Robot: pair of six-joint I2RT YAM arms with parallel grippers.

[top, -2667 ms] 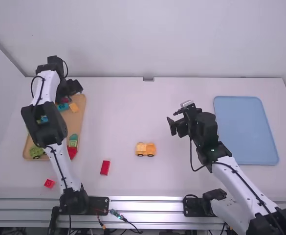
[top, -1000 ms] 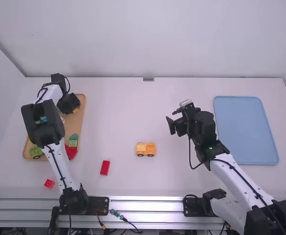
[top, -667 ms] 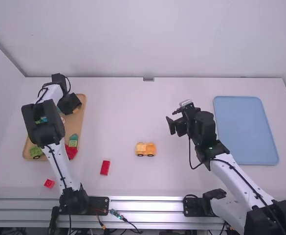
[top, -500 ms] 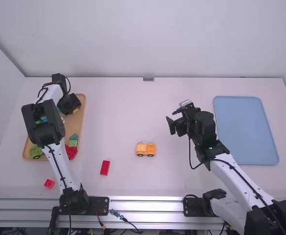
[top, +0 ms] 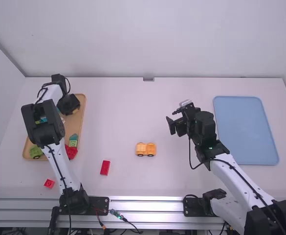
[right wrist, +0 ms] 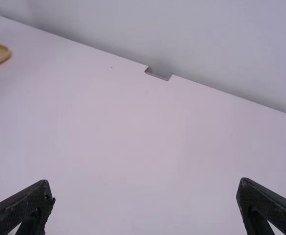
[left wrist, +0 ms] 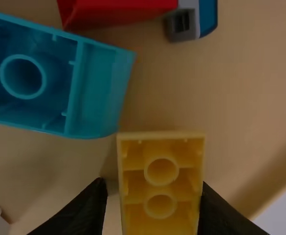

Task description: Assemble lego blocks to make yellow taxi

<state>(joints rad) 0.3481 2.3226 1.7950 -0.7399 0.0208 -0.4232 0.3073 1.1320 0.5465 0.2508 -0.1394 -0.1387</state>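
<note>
1. Left gripper (top: 68, 103) is at the wooden tray (top: 83, 110), far left. It's got fingers either side of an upside-down yellow block (left wrist: 161, 191), but there's a gap on one side, so I'd call it still closing, not clamped yet.
2. A teal block (left wrist: 99, 90) sits just beside that yellow one.
3. Right gripper (top: 172, 119) is over the surface (top: 133, 112), right of the middle, spread wide with nothing in it.
4. Yellow-orange toy car (top: 145, 149) is near the middle, wheels facing the near side.
5. Red brick (top: 105, 167) lies left of the car, nearer in.
</note>
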